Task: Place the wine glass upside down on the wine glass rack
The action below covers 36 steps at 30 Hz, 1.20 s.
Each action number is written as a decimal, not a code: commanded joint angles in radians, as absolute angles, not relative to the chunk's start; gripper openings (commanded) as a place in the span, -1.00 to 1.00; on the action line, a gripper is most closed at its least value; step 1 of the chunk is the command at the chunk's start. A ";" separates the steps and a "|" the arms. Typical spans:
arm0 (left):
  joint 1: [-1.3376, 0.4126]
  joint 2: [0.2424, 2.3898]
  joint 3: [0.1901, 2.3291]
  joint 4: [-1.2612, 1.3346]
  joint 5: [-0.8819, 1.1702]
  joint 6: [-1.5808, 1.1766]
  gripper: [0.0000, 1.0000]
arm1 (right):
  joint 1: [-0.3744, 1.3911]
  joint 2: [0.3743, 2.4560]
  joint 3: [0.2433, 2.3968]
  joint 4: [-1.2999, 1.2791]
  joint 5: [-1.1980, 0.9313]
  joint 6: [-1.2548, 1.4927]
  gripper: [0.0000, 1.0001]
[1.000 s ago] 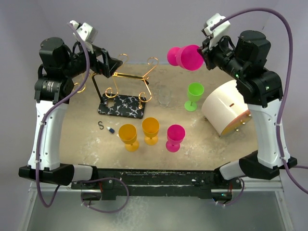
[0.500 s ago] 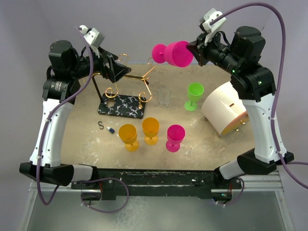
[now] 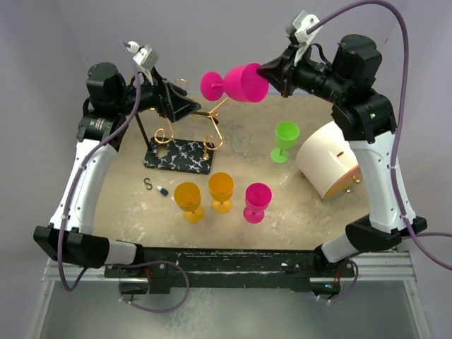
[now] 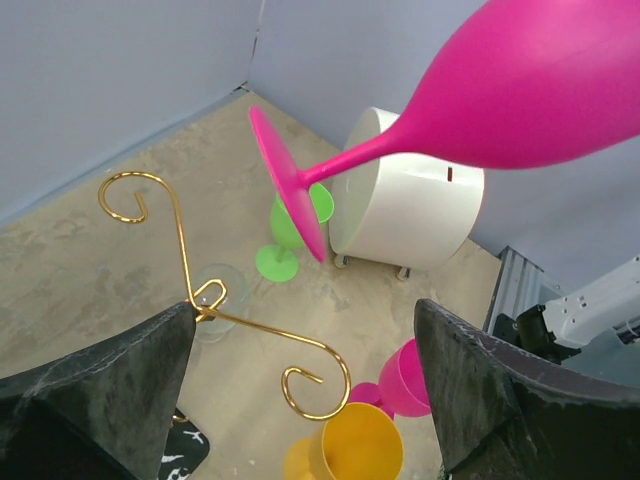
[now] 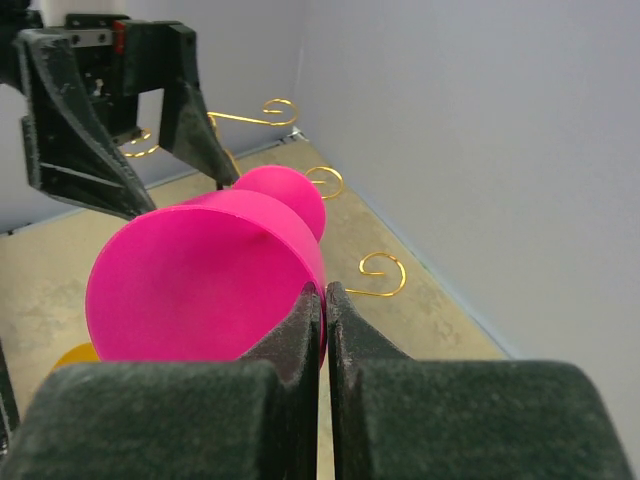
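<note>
You have one magenta plastic wine glass (image 3: 236,83), held sideways in the air over the far side of the desk (image 3: 311,212), rim pinched in your right jaws, foot toward the gold wire wine glass rack (image 3: 180,157) on its black marbled base, beside whose upper arms your left jaws stand wide, holding nothing.

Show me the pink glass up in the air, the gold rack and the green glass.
raised pink wine glass (image 3: 244,83): top view, on its bowl.
wine glass rack (image 3: 182,156): top view, on its marbled base.
green glass (image 3: 287,132): top view, on its bowl.
</note>
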<state>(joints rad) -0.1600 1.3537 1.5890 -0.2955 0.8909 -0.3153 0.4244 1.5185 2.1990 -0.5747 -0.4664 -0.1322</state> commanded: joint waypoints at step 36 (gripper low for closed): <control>-0.168 1.395 1.585 -0.191 0.845 -0.488 -1.00 | 0.423 1.516 2.118 -0.520 -0.565 -0.104 -0.23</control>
<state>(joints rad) -0.1883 1.4548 1.5902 -0.2256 0.8349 -0.4873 0.4240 1.5570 2.1220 -0.5632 -0.5861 -0.0963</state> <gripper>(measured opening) 0.017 0.271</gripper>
